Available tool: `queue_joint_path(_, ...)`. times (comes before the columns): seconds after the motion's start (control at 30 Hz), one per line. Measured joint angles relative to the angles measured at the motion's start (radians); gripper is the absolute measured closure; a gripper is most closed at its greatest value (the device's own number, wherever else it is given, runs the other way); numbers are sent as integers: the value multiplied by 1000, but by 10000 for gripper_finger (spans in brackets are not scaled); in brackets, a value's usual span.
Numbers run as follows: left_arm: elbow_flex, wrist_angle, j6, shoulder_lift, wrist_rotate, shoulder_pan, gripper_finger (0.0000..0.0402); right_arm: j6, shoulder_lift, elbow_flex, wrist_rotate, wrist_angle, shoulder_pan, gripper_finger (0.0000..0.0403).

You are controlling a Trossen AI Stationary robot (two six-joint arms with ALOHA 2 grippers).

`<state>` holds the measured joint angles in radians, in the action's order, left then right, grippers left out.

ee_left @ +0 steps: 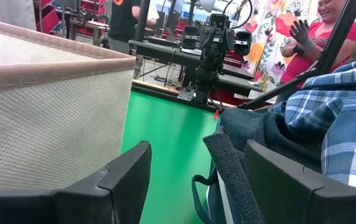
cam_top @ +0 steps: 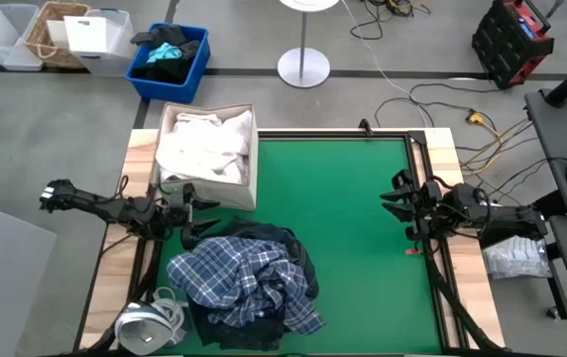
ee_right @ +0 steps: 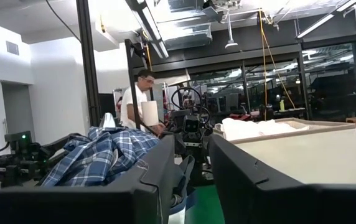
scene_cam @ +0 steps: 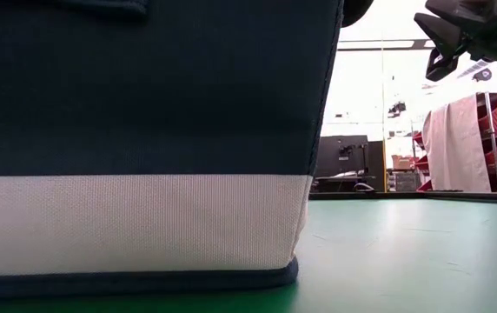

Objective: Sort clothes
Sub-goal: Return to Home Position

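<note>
A: Since every garment I can see sits in a bin, why do both arms hang at the sides of the mat (cam_top: 343,218)?

B: Parking, I judge: nothing is left to carry. The left gripper (cam_top: 195,213) sits at the left side, between the white bin (cam_top: 226,194) and the blue bin (scene_cam: 144,104), jaws wide apart and empty. The right gripper (cam_top: 396,198) hovers at the right side, well apart from both bins, jaws parted more narrowly, also empty.

A: And the clothes?

B: White shirts (cam_top: 204,144) are heaped in the white bin. The plaid shirt (cam_top: 239,280) lies on top of the blue bin's load, over a dark piece (cam_top: 282,243) that bulges at the rim.

A: Why so loose?

B: Probably they are dropped in from above. Soft cloth settles as it lands, and colour, not neatness, decides the bin.

A: Anything on the mat?

B: No garment that I can see.
</note>
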<state>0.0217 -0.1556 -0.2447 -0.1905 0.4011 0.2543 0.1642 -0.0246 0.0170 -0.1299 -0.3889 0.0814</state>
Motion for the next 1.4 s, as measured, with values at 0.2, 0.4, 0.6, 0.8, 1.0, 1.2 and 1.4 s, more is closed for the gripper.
queue_joint_path(0.2, 0, 0, 0, 0, 0, 0, 167, 0, 0, 0, 0, 0, 0, 325)
queue_joint_path(0.4, 0, 0, 0, 0, 0, 0, 167, 0, 0, 0, 0, 0, 0, 338)
queue_joint_path(0.6, 0, 0, 0, 0, 0, 0, 167, 0, 0, 0, 0, 0, 0, 340)
queue_joint_path(0.8, 0, 0, 0, 0, 0, 0, 167, 0, 0, 0, 0, 0, 0, 328)
queue_joint_path(1.0, 0, 0, 0, 0, 0, 0, 167, 0, 0, 0, 0, 0, 0, 316)
queue_joint_path(1.2, 0, 0, 0, 0, 0, 0, 167, 0, 0, 0, 0, 0, 0, 307)
queue_joint_path(1.4, 0, 0, 0, 0, 0, 0, 167, 0, 0, 0, 0, 0, 0, 306)
